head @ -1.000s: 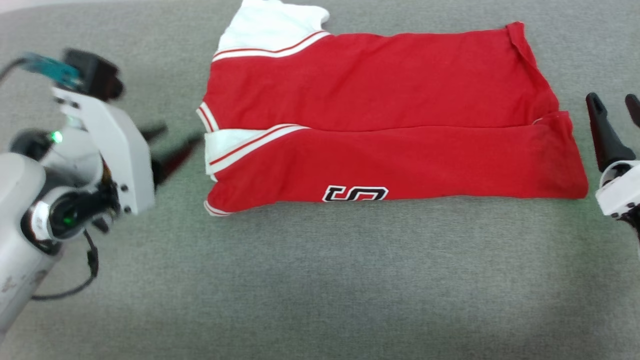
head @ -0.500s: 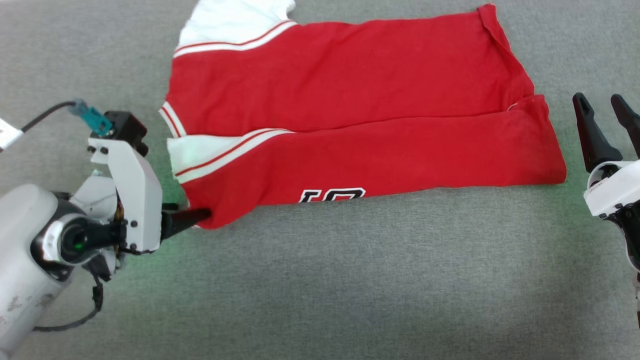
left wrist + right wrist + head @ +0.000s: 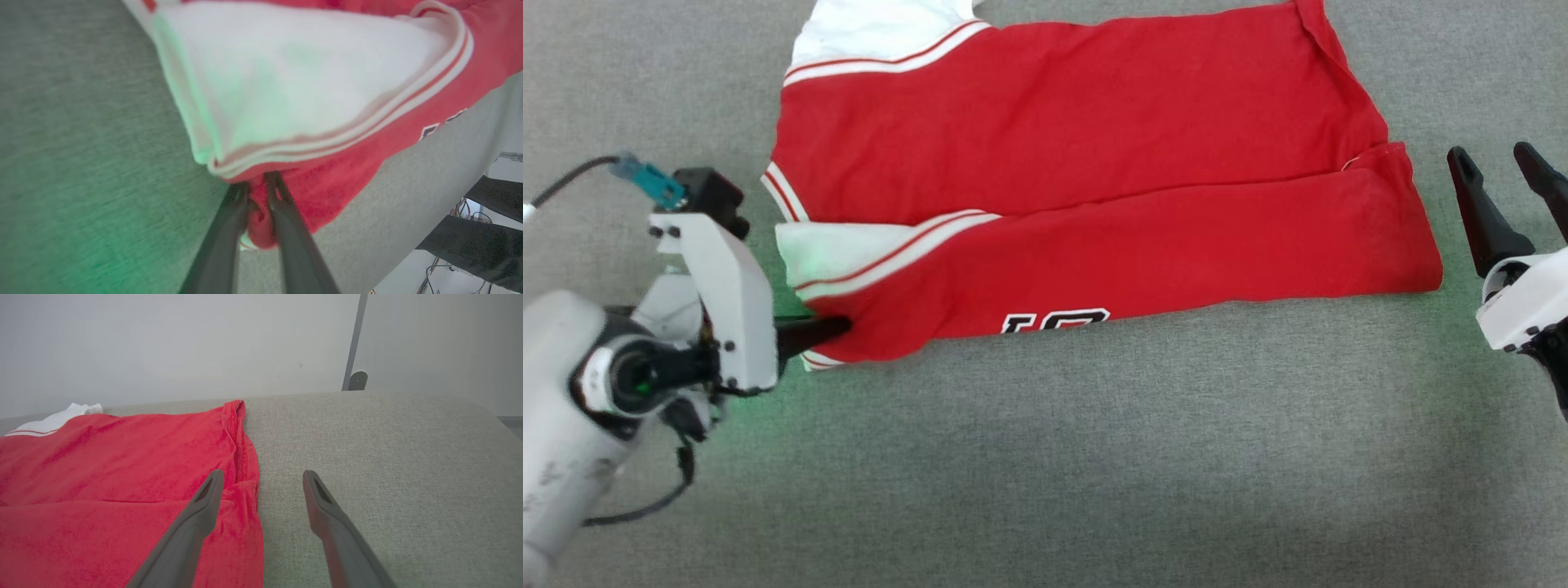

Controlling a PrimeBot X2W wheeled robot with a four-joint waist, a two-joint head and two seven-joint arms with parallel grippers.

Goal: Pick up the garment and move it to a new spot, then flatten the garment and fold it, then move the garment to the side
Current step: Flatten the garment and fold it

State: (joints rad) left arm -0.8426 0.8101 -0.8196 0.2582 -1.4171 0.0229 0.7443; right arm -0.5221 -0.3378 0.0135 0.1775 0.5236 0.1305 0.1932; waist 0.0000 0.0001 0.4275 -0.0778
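Left gripper (image 3: 843, 325) has come in from beside the garment (image 3: 1094, 163) to its lower-left corner; the head camera has shifted too.
Left wrist view: both dark fingers (image 3: 229, 228) stand close together with a bunch of red cloth pinched between them, just under the white sleeve (image 3: 294, 81) and its striped trim. Garment lies folded lengthwise on the grey fabric-covered desk (image 3: 1094, 449), across the upper half of the head view, black lettering (image 3: 1054, 320) peeking out at its lower edge. Right gripper (image 3: 1492, 151) sits at the right edge of the frame, fingers spread apart, holding nothing, just beside the garment's right hem.
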